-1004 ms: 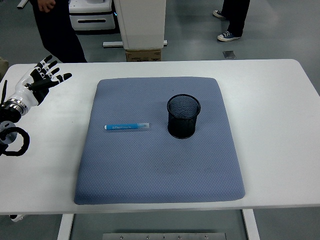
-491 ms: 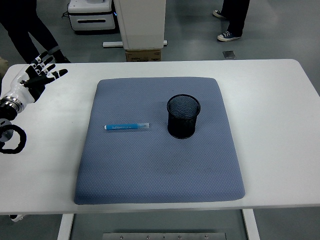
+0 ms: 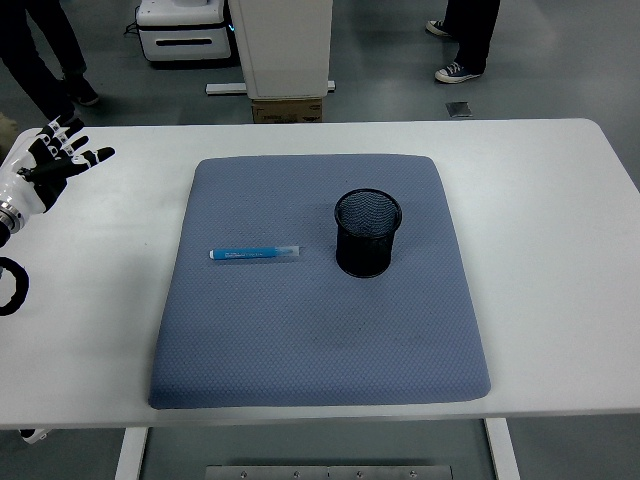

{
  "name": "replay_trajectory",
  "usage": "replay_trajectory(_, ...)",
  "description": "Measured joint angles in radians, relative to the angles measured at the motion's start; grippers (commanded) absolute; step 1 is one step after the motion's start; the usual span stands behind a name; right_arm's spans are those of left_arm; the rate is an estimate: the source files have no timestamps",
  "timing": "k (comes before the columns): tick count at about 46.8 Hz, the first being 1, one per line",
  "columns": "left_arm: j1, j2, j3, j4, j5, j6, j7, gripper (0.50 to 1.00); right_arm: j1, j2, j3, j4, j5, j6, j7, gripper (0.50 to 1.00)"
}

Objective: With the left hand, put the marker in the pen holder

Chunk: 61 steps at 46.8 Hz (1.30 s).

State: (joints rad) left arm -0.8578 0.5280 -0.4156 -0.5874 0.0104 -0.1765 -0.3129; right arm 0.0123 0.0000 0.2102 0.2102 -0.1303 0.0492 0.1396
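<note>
White table [image 3: 560, 250], blue mat [image 3: 300, 340]; grey floor behind. Left hand [image 3: 55, 160] spread, empty, far-left edge.

1. The left hand [image 3: 50, 158] is showing black fingers with white segments.
2. Behind it, a white forearm shell with a metallic wrist ring is showing.
3. Below it, a black cable loop [image 3: 10, 287] is curling.
</note>
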Motion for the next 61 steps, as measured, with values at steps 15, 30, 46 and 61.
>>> replay_trajectory(15, -0.035, 0.018, 0.001, -0.055, 0.08, 0.001, 0.01, 1.0, 0.0, 0.0, 0.0, 0.0, 0.0, 0.0, 0.0, 1.0)
replay_trajectory(30, -0.189, 0.014, 0.258, -0.07, 0.086, 0.025, 0.013, 1.0, 0.0, 0.0, 0.0, 0.0, 0.0, 0.0, 0.0, 1.0)
replay_trajectory(46, -0.364, 0.007, 0.568, -0.068, 0.089, 0.051, 0.012, 1.0, 0.0, 0.0, 0.0, 0.0, 0.0, 0.0, 0.0, 1.0)
replay_trajectory(61, -0.482, -0.023, 0.769, -0.07, 0.166, 0.046, 0.011, 1.0, 0.0, 0.0, 0.0, 0.0, 0.0, 0.0, 0.0, 1.0)
